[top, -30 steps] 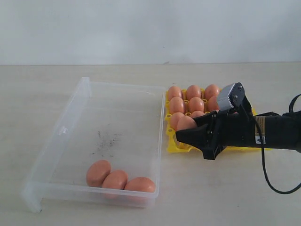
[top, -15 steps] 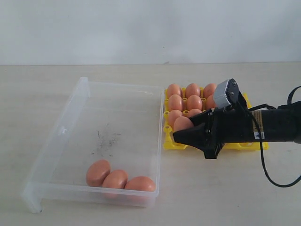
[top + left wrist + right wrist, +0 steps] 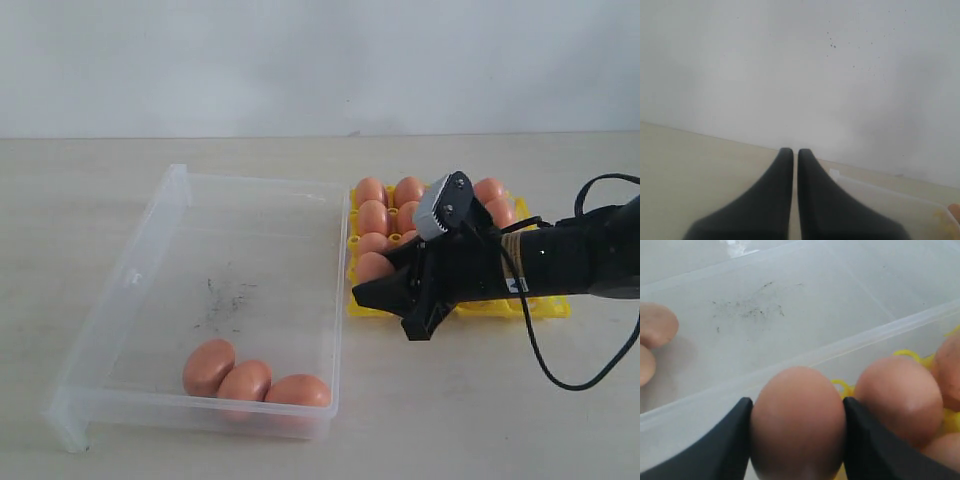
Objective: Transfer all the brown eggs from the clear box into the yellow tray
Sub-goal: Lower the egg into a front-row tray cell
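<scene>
My right gripper [image 3: 372,282] is shut on a brown egg [image 3: 374,266] and holds it low over the front-left corner of the yellow tray [image 3: 545,306], next to the clear box wall [image 3: 338,290]. In the right wrist view the egg [image 3: 797,435] fills the gap between the black fingers [image 3: 730,440]. Several brown eggs [image 3: 373,217] sit in tray cups behind it. Three brown eggs [image 3: 245,381] lie in a row at the front of the clear box. My left gripper [image 3: 795,152] is shut on nothing and faces a white wall; it does not show in the exterior view.
The clear box floor [image 3: 747,307] has dark specks. A black cable [image 3: 560,375] loops from the right arm down onto the table. A corner of the clear box [image 3: 880,187] shows in the left wrist view.
My right gripper has moved slightly left with the egg, still above the tray's front-left corner. The three eggs in the box have not moved.
</scene>
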`<state>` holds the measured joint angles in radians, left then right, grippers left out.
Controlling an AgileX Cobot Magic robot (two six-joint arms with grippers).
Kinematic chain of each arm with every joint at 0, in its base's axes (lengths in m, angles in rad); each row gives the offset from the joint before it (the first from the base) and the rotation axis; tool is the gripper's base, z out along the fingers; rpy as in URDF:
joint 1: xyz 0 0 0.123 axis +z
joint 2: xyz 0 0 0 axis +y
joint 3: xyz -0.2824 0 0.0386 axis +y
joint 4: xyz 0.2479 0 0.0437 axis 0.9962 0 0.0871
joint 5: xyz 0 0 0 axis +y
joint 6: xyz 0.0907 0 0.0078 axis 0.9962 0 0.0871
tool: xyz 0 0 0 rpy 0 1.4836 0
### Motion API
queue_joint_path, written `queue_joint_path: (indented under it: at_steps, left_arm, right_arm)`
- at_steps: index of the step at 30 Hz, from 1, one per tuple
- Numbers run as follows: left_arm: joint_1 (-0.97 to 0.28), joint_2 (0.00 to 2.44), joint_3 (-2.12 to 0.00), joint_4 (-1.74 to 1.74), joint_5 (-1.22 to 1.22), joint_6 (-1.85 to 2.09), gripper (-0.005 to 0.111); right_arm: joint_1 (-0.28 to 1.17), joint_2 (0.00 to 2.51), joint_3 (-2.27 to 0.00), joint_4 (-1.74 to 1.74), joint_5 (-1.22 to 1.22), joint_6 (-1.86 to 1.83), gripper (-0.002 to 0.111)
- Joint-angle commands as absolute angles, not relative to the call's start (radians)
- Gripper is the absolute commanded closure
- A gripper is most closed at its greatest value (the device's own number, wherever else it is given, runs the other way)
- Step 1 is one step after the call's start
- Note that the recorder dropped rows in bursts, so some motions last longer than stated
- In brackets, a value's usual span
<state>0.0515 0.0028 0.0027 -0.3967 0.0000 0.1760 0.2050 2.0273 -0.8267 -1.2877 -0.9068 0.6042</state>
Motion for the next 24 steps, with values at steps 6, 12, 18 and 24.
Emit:
queue_joint_path:
  at_steps: [6,12,18,24]
  left_arm:
    - [0.047,0.0,0.0,-0.4,0.0,0.182,0.103]
    - [0.047,0.0,0.0,-0.4,0.0,0.182,0.103]
    - [0.047,0.0,0.0,-0.4,0.0,0.182,0.103]
    - [0.047,0.0,0.0,-0.4,0.0,0.182,0.103]
  right_arm:
    - [0.209,2.025,-0.84,-1.216,-0.884,0.593,0.109]
    - [0.209,2.025,-0.84,-1.203,-0.884,0.581,0.109]
    - [0.209,2.025,-0.84,-1.16,-0.874,0.59,0.109]
    - [0.209,2.025,-0.84,-1.155,-0.819,0.618,0.087]
